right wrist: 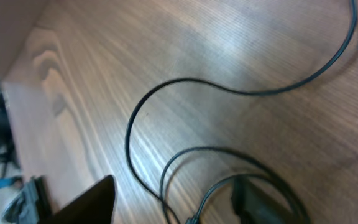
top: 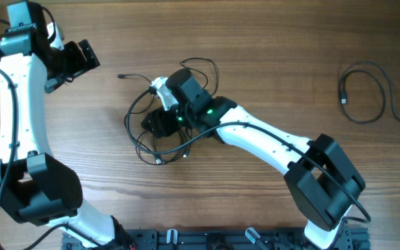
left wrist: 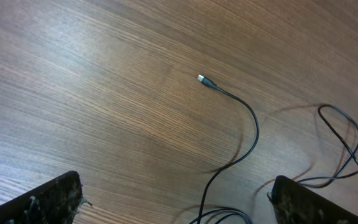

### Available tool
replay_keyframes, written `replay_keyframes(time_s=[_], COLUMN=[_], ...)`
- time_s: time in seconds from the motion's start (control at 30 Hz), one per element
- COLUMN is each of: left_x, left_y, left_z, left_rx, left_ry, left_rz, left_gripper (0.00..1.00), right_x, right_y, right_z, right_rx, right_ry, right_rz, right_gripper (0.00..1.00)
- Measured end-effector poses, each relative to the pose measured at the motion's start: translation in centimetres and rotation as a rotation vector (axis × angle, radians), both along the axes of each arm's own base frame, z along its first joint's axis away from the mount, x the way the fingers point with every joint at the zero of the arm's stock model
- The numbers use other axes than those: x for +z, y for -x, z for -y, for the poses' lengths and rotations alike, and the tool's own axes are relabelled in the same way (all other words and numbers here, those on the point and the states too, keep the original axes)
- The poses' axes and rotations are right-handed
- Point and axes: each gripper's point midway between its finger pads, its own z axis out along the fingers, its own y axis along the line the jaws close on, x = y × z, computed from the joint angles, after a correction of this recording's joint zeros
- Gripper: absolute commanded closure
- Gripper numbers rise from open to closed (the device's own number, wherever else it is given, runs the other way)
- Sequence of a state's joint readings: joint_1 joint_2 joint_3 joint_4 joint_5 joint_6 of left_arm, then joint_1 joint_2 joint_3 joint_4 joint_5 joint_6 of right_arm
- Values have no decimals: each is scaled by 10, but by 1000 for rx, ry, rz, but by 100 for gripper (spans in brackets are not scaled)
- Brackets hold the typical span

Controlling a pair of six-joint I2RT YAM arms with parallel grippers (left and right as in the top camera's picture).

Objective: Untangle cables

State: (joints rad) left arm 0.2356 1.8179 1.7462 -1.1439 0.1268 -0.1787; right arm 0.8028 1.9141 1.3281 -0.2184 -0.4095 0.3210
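Our left gripper [left wrist: 176,202] hangs wide open, one plug end [left wrist: 202,79] just ahead of it. Our right gripper [right wrist: 225,202] stands with jaws parted (nothing clamped between them) directly above the tangled cables [right wrist: 185,80].

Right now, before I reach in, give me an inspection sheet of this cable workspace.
Surface: wooden table.
Job's things: tangle of thin black cables at centre; one separate cable looped at the far right.
Clutter: nothing seen.
Grippers: left gripper open over bare wood; right gripper open, low over the tangle.
Cables: one plug end lies free of the tangle.
Surroundings: dark mounting rail along the near edge.
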Motion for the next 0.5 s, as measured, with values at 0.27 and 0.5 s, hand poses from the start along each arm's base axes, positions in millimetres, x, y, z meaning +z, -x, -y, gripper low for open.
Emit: replay_keyframes(time_s=[0.27,0.5], left_x=[0,0], left_y=[0,0], left_z=[-2,-2], left_rx=[9,10], left_ry=[6,8], left_rz=[1,1], left_gripper=[0,0], right_x=[-13,-48], right_y=[-25,-64], right_z=[18,126], right_rx=[-130,-529], right_ry=[164,412], right_rz=[159,-2], right_gripper=[54,53])
